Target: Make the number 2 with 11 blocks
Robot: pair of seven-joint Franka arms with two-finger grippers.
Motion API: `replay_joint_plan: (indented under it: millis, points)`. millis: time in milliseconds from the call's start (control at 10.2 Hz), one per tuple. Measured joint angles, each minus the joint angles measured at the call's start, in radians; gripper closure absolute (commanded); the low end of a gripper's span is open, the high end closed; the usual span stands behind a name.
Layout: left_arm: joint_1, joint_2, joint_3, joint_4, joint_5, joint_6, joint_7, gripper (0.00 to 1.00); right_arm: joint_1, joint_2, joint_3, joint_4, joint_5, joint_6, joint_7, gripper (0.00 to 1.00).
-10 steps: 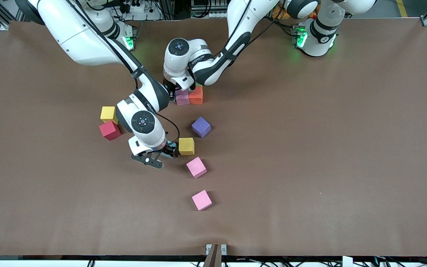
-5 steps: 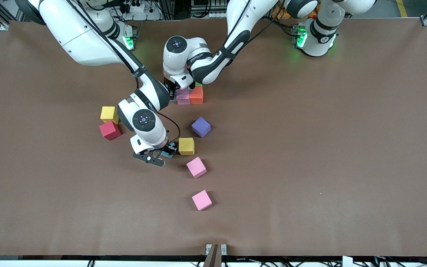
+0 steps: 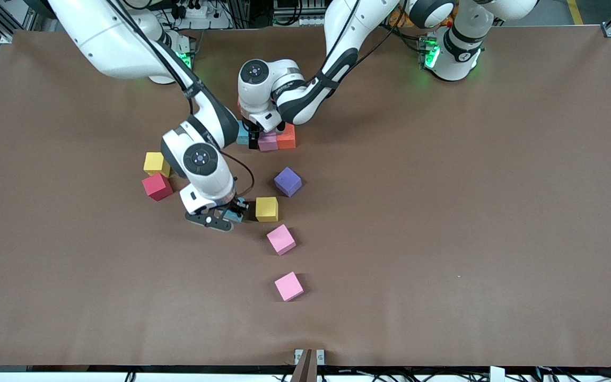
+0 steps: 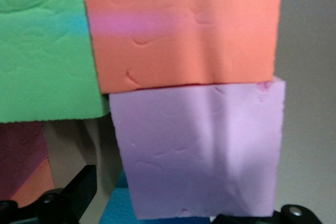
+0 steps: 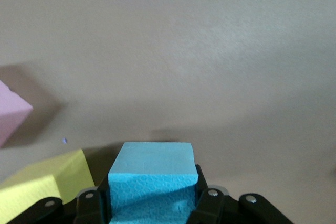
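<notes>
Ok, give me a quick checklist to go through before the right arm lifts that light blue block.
1. Right gripper shut on the light blue block: ok, fingers press both its sides.
2. Block sits square between the fingers: ok in the right wrist view.
3. Yellow block beside it apart from the grip: ok, a gap shows.
4. Left gripper open over the partly built digit, off the mauve-pink block: ok.
5. Mauve-pink block touching the orange block: ok.
6. Free spot in the digit for the blue block: cannot tell, the left arm covers it.
</notes>
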Motion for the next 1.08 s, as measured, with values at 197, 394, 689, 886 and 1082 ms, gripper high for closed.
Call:
replay_joint_plan:
  millis: [197,394,689,886,1082]
  points:
    - [0.000,0.000,0.000,0.001,0.000,0.000,0.000,0.00,0.001,-0.055,0.008,-0.087,0.000,0.011,-0.020,1.00]
    - [0.000,-0.003,0.000,0.009,0.000,0.001,0.000,0.00,0.001,-0.098,0.021,-0.160,0.000,0.036,-0.023,1.00]
    - [0.000,-0.031,-0.002,0.021,0.000,-0.044,0.000,0.00,0.001,-0.141,0.027,-0.240,0.000,0.084,-0.027,1.00]
    - [0.000,-0.062,-0.003,0.023,0.000,-0.071,0.000,0.00,0.001,-0.164,0.037,-0.329,0.000,0.190,-0.028,1.00]
    - [0.000,-0.087,-0.008,0.017,0.001,-0.118,0.019,0.00,-0.001,-0.176,0.041,-0.385,0.001,0.228,-0.028,1.00]
